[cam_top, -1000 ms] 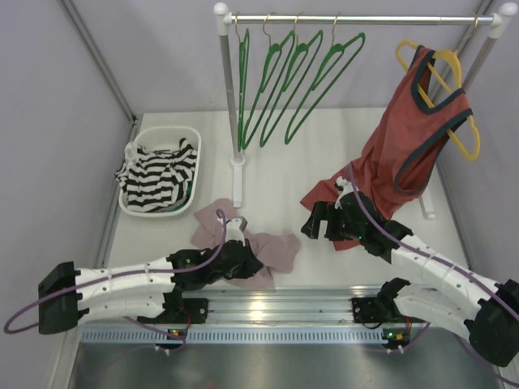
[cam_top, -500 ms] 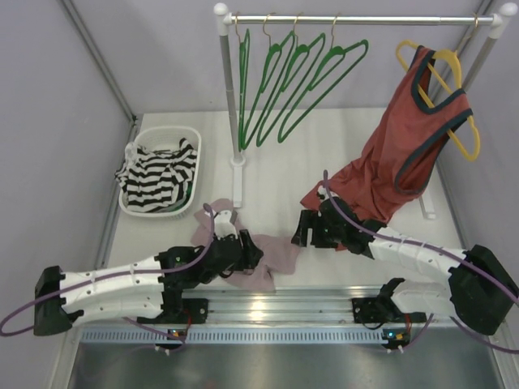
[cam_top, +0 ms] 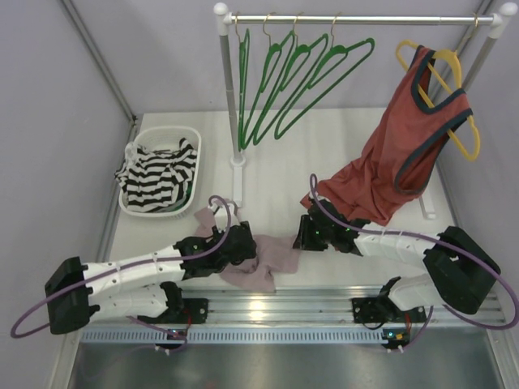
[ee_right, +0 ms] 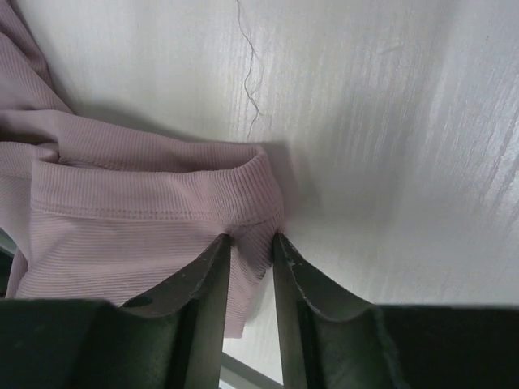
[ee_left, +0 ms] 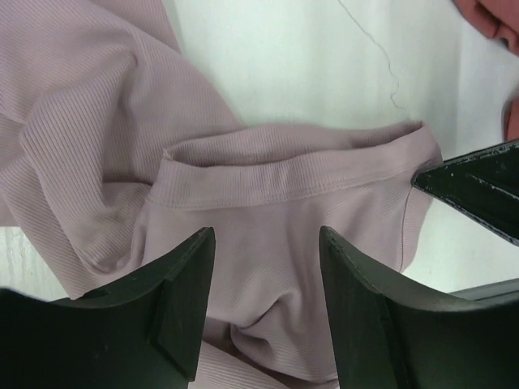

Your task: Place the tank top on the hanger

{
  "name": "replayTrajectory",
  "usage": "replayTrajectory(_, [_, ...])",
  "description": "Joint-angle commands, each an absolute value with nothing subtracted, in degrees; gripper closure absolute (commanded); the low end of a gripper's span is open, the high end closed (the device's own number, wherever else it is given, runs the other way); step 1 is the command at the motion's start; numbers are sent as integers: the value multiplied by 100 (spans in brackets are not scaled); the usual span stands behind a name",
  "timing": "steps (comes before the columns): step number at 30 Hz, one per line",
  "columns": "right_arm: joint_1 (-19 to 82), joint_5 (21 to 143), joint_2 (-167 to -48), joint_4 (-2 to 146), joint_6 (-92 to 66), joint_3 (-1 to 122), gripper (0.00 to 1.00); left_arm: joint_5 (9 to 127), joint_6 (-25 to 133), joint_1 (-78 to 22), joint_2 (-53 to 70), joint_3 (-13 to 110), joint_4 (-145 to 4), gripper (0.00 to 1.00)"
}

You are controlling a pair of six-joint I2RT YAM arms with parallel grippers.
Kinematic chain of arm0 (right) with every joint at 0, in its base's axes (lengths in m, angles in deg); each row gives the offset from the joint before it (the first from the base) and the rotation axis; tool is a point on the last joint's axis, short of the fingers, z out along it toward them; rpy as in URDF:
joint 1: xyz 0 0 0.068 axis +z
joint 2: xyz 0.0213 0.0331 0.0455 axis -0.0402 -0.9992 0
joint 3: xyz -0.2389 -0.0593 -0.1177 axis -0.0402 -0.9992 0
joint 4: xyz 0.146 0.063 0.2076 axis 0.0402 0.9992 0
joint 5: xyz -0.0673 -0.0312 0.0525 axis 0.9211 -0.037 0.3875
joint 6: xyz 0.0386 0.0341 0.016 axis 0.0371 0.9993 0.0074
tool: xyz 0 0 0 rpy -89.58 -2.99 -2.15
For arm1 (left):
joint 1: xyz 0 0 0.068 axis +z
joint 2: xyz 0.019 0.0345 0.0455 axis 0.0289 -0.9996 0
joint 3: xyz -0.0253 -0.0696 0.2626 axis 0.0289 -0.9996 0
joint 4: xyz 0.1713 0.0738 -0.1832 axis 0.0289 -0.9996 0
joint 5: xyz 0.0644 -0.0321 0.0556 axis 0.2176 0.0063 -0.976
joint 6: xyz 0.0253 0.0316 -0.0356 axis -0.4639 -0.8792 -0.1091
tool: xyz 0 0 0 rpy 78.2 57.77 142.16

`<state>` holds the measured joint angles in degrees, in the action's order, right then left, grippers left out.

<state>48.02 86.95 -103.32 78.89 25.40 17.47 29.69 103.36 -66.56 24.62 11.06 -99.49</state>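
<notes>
The dusty-pink tank top [cam_top: 274,259] lies crumpled on the white table near the front edge. My left gripper [cam_top: 246,248] hovers over its middle, open, its fingers straddling a fold of ribbed fabric [ee_left: 276,194] without pinching it; the left gripper [ee_left: 266,237] holds nothing. My right gripper [cam_top: 299,235] is at the top's right corner. In the right wrist view its jaws are closed on the hemmed corner [ee_right: 146,219], and the right gripper [ee_right: 253,240] has fabric bunched between its fingers. Several green hangers [cam_top: 302,81] hang on the rail at the back.
A rust-red top with dark trim [cam_top: 409,142] hangs on a yellow hanger [cam_top: 464,138] at the right, its hem touching the table behind my right arm. A white basket [cam_top: 166,130] holds a striped garment [cam_top: 158,174] at the left. The rack post [cam_top: 229,89] stands mid-table.
The left gripper let go of the fabric and opened. The right arm swung left and down to the top's right corner, and its jaws closed on the hem.
</notes>
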Motion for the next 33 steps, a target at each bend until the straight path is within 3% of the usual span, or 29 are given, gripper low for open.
replayTrajectory(1, [4897, 8892, -10234, 7391, 2589, 1889, 74, 3355, 9966, -6302, 2482, 1187, -9383, 41])
replayTrajectory(3, [4897, 8936, -10120, 7505, 2528, 1906, 91, 3810, 9825, -5906, 2430, 1160, -9207, 41])
replayTrajectory(5, [4897, 9234, -9953, 7873, 2449, 1941, 100, 3979, 9667, -5634, 2342, 1204, -9189, 41])
replayTrajectory(13, [4897, 9964, -8574, 8990, 2150, 1862, 100, 4559, 9245, -5422, 1753, 1468, -9084, 42])
replayTrajectory(21, [4897, 9948, -7326, 9465, 1553, 1897, 100, 4744, 9139, -5360, 1322, 1670, -8890, 41])
replayTrajectory(33, [4897, 9956, -7148, 9527, 666, 2774, 100, 4868, 8585, -5307, 1762, 2196, -8757, 39])
